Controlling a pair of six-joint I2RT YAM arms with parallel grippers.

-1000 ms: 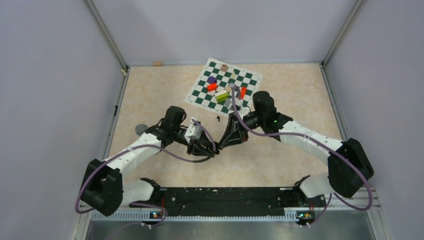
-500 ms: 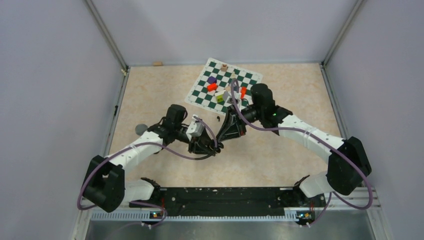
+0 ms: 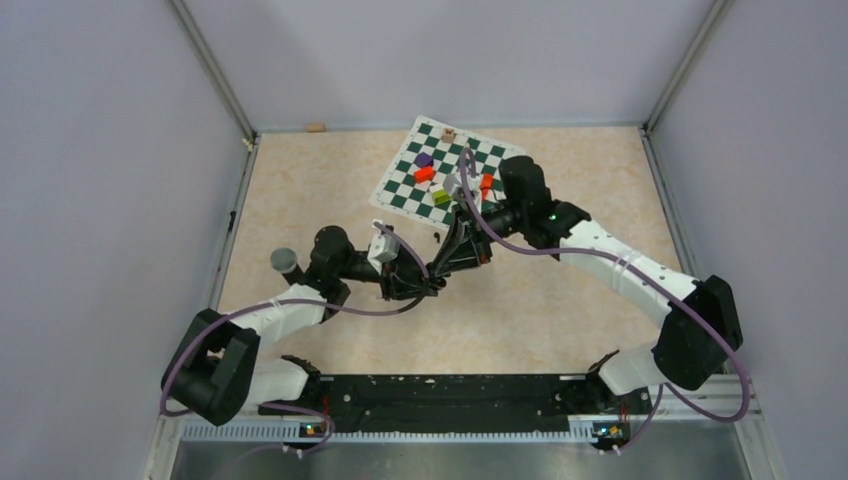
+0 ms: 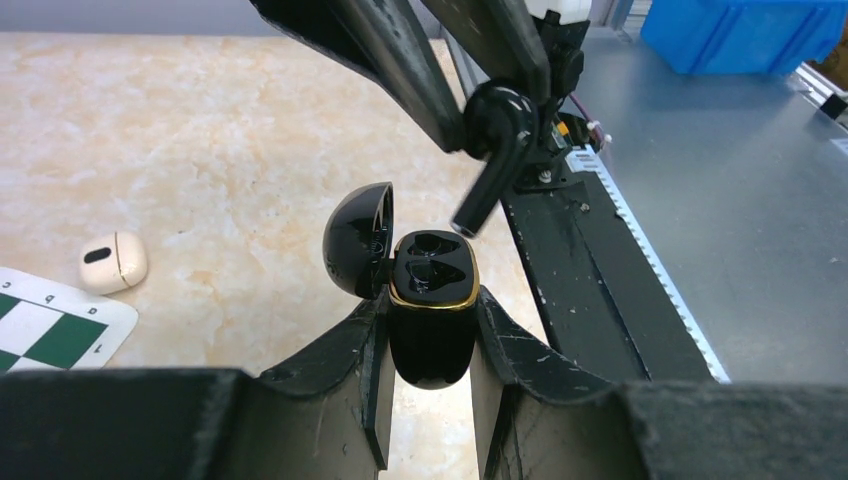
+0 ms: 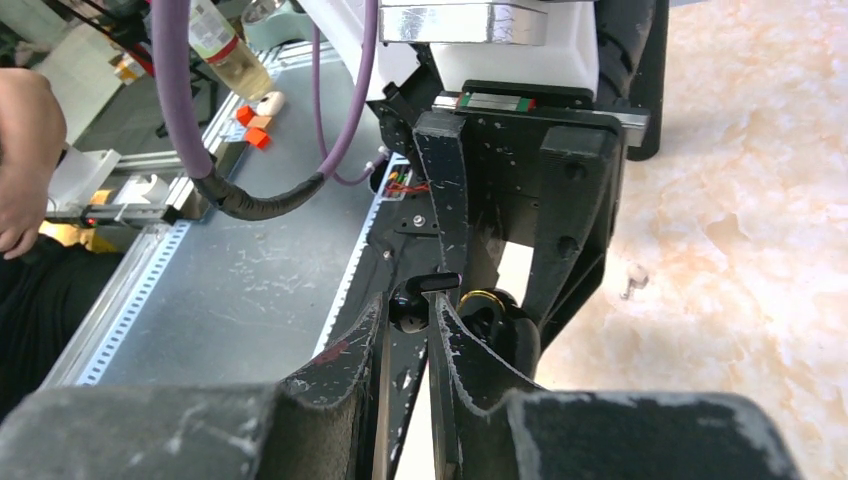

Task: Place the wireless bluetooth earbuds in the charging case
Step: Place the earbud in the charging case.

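Beige marbled tabletop point(image 3: 560, 330) lies under both arms. Since a second ago I see the left arm point(image 3: 290, 310) has drawn its elbow back toward its base. The spot where the two tools meet has crept toward the chessboard point(image 3: 398, 192). My left gripper point(image 4: 430, 305) clamps the one charging case point(image 4: 432, 345), lid open, both wells empty. My right gripper point(image 5: 432, 300) pinches one earbud point(image 4: 492, 150) just over the case. The second earbud point(image 3: 437, 238) lies on the table nearby.

chessboard mat point(image 3: 400, 192): coloured blocks point(image 3: 424, 159) on top | cream pod point(image 4: 113, 262): near mat corner | grey ball point(image 3: 283, 259), perhaps
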